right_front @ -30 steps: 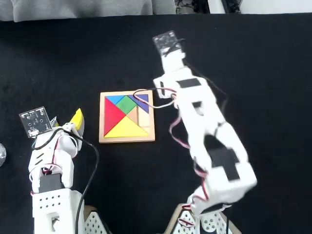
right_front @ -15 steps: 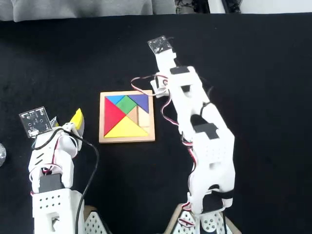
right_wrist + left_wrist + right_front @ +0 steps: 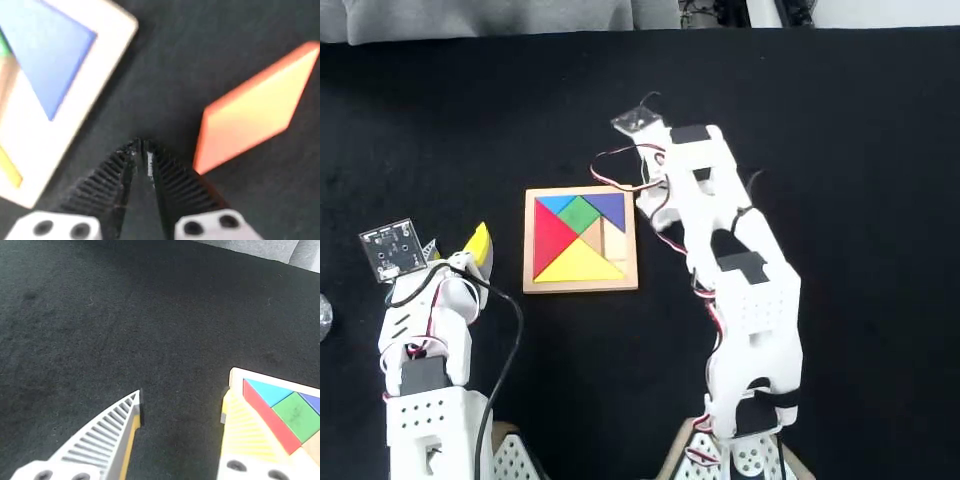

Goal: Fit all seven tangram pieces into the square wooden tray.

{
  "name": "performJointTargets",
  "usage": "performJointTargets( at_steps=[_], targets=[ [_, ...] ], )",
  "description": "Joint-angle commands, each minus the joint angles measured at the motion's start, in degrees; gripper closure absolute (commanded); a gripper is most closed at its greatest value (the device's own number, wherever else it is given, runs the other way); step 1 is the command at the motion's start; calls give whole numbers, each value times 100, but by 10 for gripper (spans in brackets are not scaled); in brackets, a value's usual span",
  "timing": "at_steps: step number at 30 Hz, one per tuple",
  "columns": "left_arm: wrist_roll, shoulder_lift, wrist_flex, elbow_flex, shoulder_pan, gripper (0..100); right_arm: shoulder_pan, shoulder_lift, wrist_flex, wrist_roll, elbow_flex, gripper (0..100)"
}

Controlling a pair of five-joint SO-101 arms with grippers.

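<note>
The square wooden tray (image 3: 629,240) lies mid-table with a light blue triangle (image 3: 554,204), green (image 3: 580,213), blue (image 3: 610,208), red (image 3: 552,243), tan (image 3: 592,235) and yellow (image 3: 578,264) pieces in it. A bare strip shows along its right side. An orange parallelogram (image 3: 255,107) lies on the cloth just outside a tray corner (image 3: 107,30). My right gripper (image 3: 142,149) is shut and empty, low over the cloth between that corner and the parallelogram. My left gripper (image 3: 180,407) is open, apart from the tray, at its left side (image 3: 237,375).
A black cloth covers the table. The right arm (image 3: 720,230) folds over the area right of the tray and hides the cloth beneath it. The left arm (image 3: 430,320) stands at the front left. A small shiny object (image 3: 324,315) sits at the left edge.
The right arm has folded upright and its wrist has drawn back and down toward the tray's far right corner. The left arm has not moved.
</note>
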Motion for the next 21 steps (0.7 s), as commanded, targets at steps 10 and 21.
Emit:
performJointTargets(
  at_steps=[10,21],
  targets=[
    [-44,-70,-105,-31,57,737,53,-3116,-976,-352,1991,987],
    [-44,-70,-105,-31,57,737,167,-2387,-1565,-5240,1692,698]
  ],
)
